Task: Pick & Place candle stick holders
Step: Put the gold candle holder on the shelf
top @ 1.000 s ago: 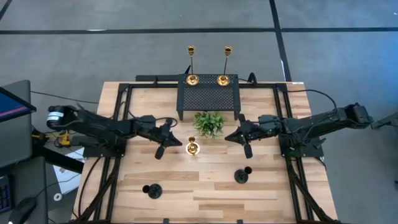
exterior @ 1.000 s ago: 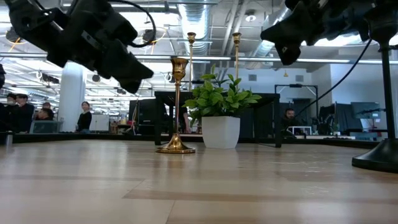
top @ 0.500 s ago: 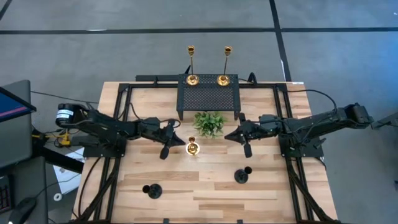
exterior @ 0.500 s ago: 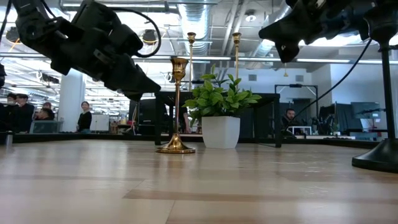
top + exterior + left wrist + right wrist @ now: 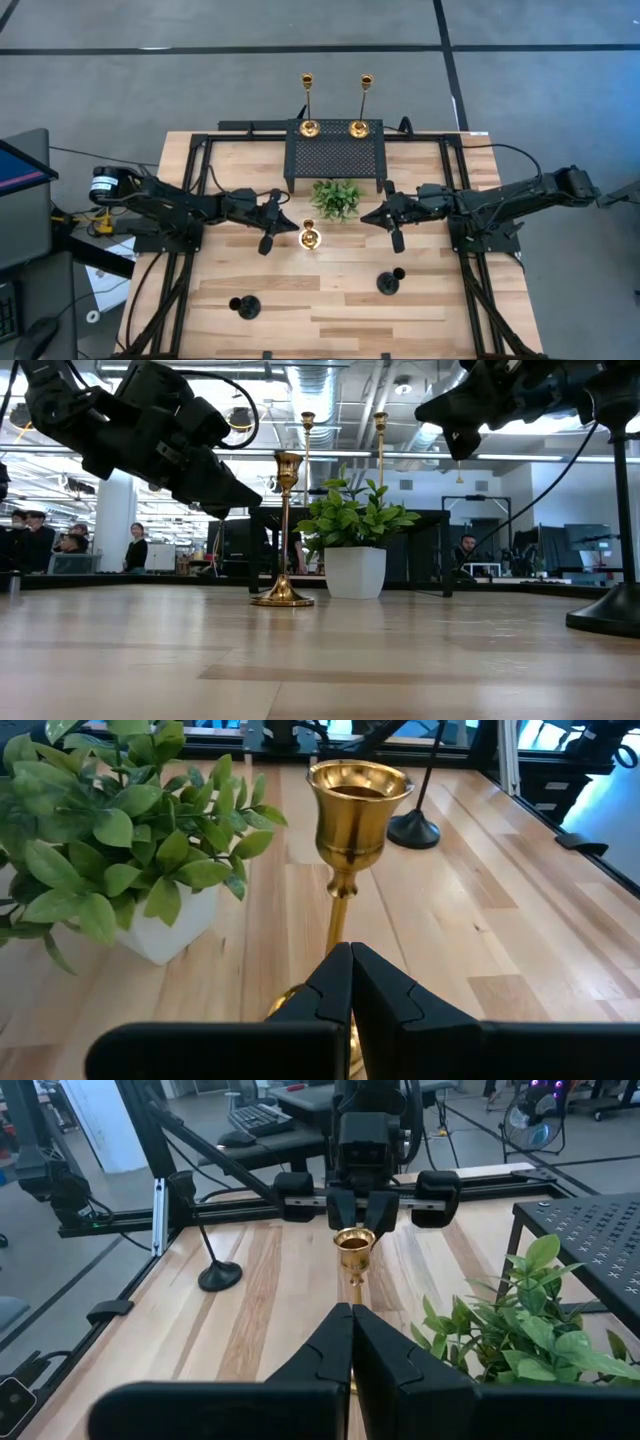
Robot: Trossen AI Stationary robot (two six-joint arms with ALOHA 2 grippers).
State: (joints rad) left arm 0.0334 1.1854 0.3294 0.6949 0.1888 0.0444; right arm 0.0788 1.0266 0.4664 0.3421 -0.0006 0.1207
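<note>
A short gold candle stick holder (image 5: 309,238) stands on its round base at the table's middle; it also shows in the low view (image 5: 285,525) and the left wrist view (image 5: 357,805). Two tall thin gold holders (image 5: 309,127) (image 5: 358,127) stand on the black mesh stand (image 5: 335,155) at the far edge. Two short black holders (image 5: 245,306) (image 5: 390,283) stand near the front edge. My left gripper (image 5: 286,230) is shut and hovers just left of the short gold holder, apart from it. My right gripper (image 5: 366,220) is shut and hovers to that holder's right, above the table.
A small green plant in a white pot (image 5: 337,198) stands just behind the short gold holder, between my two grippers. Black frame rails run along the table's left and right sides. People sit in the room beyond the table in the low view.
My left gripper has gone toward the table's right edge, closer to the short gold holder, and a little down. It has stayed shut. The holder has not moved.
</note>
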